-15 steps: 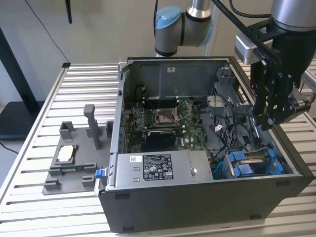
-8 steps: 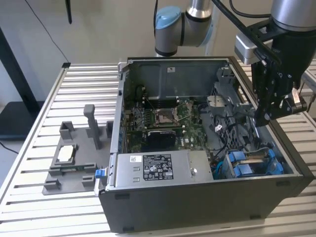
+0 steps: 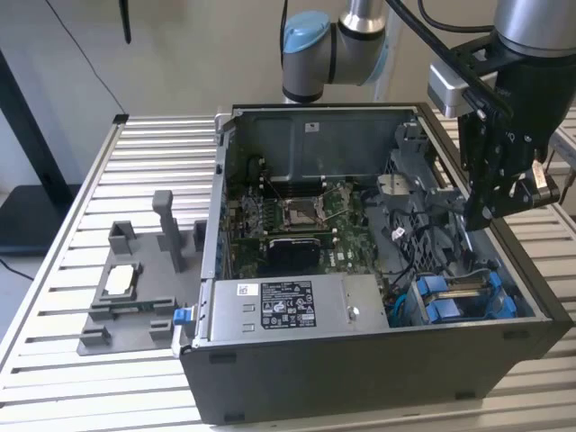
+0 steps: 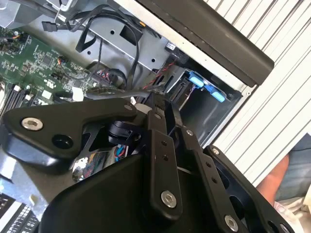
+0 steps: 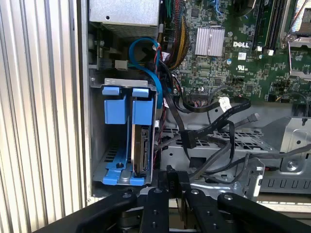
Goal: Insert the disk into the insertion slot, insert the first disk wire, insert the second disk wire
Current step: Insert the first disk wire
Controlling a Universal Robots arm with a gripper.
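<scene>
The disk (image 5: 141, 150) stands on edge in the drive bay at the case's front corner, clipped in its blue carrier (image 5: 143, 104); a second blue carrier (image 5: 118, 104) sits beside it. In the exterior view the disk (image 3: 463, 292) lies between blue end tabs near the exterior view's right. Black wires with free plugs (image 5: 187, 138) (image 5: 252, 118) lie loose over the metal cage next to the bay. My gripper (image 5: 176, 180) hovers above the cage, apart from the disk, fingers shut with nothing seen between them. It hangs over the case's right wall (image 3: 481, 214).
The open computer case (image 3: 360, 378) holds a motherboard (image 3: 306, 220) and a grey labelled power supply box (image 3: 288, 306). A blue cable (image 5: 146, 46) loops above the bay. A grey fixture with a small part (image 3: 121, 281) lies on the slatted table at the exterior view's left.
</scene>
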